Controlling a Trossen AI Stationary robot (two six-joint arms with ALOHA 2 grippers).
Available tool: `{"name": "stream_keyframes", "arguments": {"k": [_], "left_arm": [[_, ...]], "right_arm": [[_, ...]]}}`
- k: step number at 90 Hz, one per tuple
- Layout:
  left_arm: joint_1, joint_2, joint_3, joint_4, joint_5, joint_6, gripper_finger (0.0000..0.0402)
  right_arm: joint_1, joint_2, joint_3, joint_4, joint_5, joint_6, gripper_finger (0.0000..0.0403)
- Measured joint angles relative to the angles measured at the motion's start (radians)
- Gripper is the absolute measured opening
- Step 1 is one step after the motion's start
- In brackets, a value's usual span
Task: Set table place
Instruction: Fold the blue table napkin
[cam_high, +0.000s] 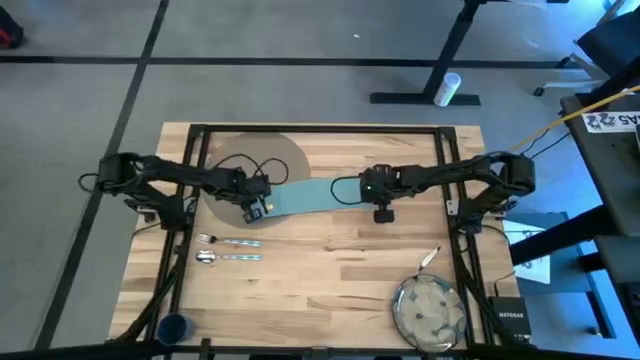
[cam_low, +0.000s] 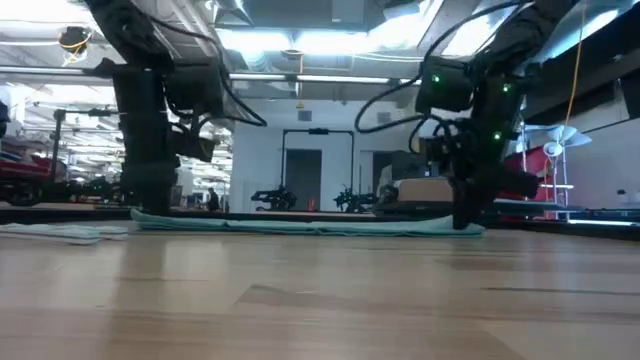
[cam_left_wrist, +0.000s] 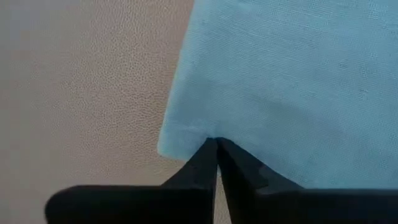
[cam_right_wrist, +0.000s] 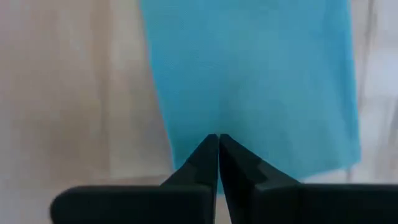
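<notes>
The teal napkin (cam_high: 305, 196) lay flat on the wooden table (cam_high: 330, 285), stretched long from left to right. It sat in the far half of the table, between the two arms. Its left end lay on the round grey-brown placemat (cam_high: 225, 160), and the rest lay on bare wood.

The left gripper (cam_left_wrist: 216, 142) was down at the left end of the napkin, over the placemat. Its two dark fingers (cam_left_wrist: 199, 163) were pressed close together, pinching the napkin right by a corner. The right gripper (cam_right_wrist: 218, 137) was down at the right end of the napkin. Its fingers (cam_right_wrist: 200, 160) were pressed close together too, pinching that edge of the cloth. In the low view the napkin (cam_low: 300, 226) looked like a thin flat strip running between the two arms.

The fork (cam_high: 228, 241) and the spoon (cam_high: 226, 258) lay side by side on the wood, nearer than the napkin and on the left side. The fork was the farther one. Both pointed left to right.

The speckled plate (cam_high: 428, 311) sat at the near right part of the table, well apart from the placemat. The knife (cam_high: 428, 259) lay tilted just beyond the plate's far edge.

The small dark-blue cup (cam_high: 174, 328) stood at the near left corner, far from everything else.
</notes>
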Motion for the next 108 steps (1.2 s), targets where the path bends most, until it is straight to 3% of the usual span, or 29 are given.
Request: {"name": "stream_keyframes", "arguments": {"k": [34,65,75,91,108], "left_arm": [[-0.192,-0.001,-0.003,0.094,0.086,-0.144,0.0000],[-0.336,0.002,0.030,0.116,0.075,-0.187,0.0000],[-0.348,0.006,0.073,0.026,0.001,-0.183,0.0000],[-0.311,0.005,0.121,-0.120,-0.160,-0.149,0.0000],[-0.225,0.004,0.112,-0.186,-0.223,-0.124,0.0000]], "right_arm": [[-0.013,-0.002,0.000,0.003,0.117,0.017,0.0000],[-0.107,-0.003,0.000,0.022,0.153,0.008,0.0000],[-0.104,-0.026,0.000,0.020,0.109,0.011,0.0000],[-0.066,-0.079,0.000,0.093,-0.075,0.017,0.0000],[-0.007,-0.064,0.002,0.179,-0.188,-0.020,0.0000]]}}
